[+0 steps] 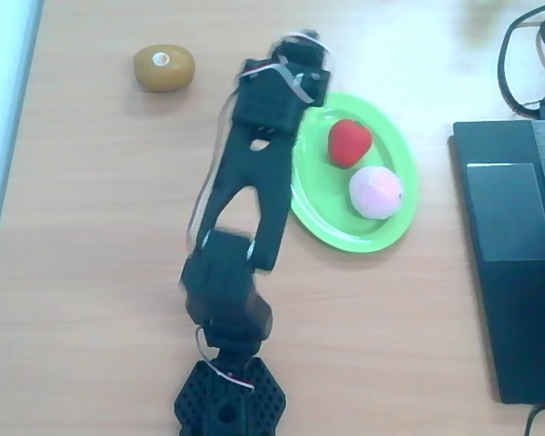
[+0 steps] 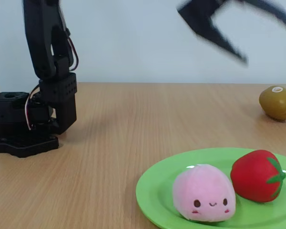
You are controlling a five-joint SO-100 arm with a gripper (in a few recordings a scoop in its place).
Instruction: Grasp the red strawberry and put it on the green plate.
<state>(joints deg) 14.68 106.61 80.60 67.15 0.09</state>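
The strawberry [image 1: 349,143] already lies on the plate [image 1: 320,218], touching or just beside the pink ball [image 1: 376,192], so the step in hand, as I judge it, is pulling away cleanly. The jaws [image 2: 238,21] hang released and empty high above the bench [image 2: 133,124], both fingers spread wide, the plate well below them. To finish well, the arm [image 1: 254,182] should lift and swing back toward its base [image 2: 24,138] without dipping, since any drop could clip the plate's rim or nudge the fruit off.

The overhead view shows the layout: the arm overlaps the plate's left edge, and the kiwi [image 1: 163,68] sits apart to the arm's other side. It hides how the jaws stand, though. The fixed view gives the height: the jaws well clear of everything, the strawberry resting inside the rim, the ball's little face.
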